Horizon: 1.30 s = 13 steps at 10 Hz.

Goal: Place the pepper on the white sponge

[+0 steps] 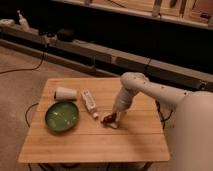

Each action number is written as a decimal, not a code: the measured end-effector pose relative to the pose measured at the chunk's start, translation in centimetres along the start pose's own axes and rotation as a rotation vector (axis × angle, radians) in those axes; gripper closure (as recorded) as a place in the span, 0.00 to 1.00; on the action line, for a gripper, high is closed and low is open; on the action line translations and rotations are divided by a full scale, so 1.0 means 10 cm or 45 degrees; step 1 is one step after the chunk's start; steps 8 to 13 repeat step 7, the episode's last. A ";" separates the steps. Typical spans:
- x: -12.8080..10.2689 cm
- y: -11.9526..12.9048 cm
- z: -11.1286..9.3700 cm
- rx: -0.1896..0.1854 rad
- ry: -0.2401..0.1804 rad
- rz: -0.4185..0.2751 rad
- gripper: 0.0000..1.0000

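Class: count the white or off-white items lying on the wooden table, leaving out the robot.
3: a white cup on its side, far left; a white tube-shaped bottle beside it; the white sponge near the pepper at the gripper. The arm may hide more.
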 end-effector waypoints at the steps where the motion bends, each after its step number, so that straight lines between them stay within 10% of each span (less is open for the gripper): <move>1: -0.01 -0.01 -0.01 0.006 -0.005 -0.001 0.29; 13: 0.06 -0.10 -0.21 0.094 -0.029 0.015 0.29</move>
